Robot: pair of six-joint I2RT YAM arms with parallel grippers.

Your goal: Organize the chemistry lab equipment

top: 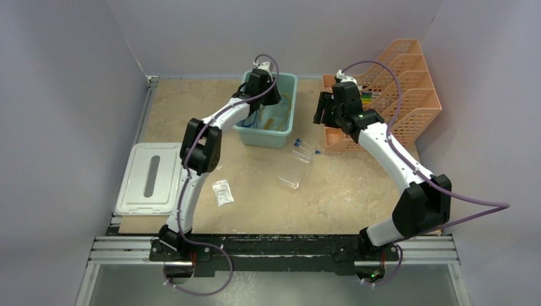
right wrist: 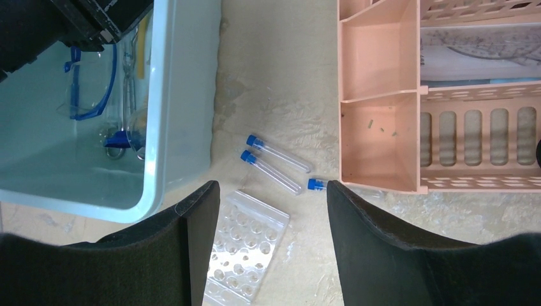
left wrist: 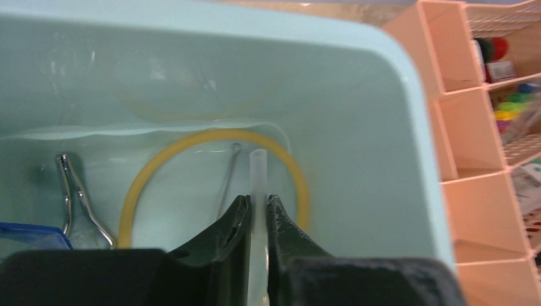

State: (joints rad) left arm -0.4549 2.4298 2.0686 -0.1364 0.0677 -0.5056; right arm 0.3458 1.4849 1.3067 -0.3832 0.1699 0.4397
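A clear tube (left wrist: 258, 167) is pinched by the left gripper (left wrist: 259, 199) (inside a green bin (left wrist: 357, 127)), while the right gripper (right wrist: 273, 186) is held partly open, empty.

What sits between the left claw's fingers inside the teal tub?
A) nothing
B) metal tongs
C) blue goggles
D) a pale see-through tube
D: in the left wrist view a pale see-through tube sits pinched between the fingers of the left gripper; the metal tongs lie apart on the floor of the teal tub.
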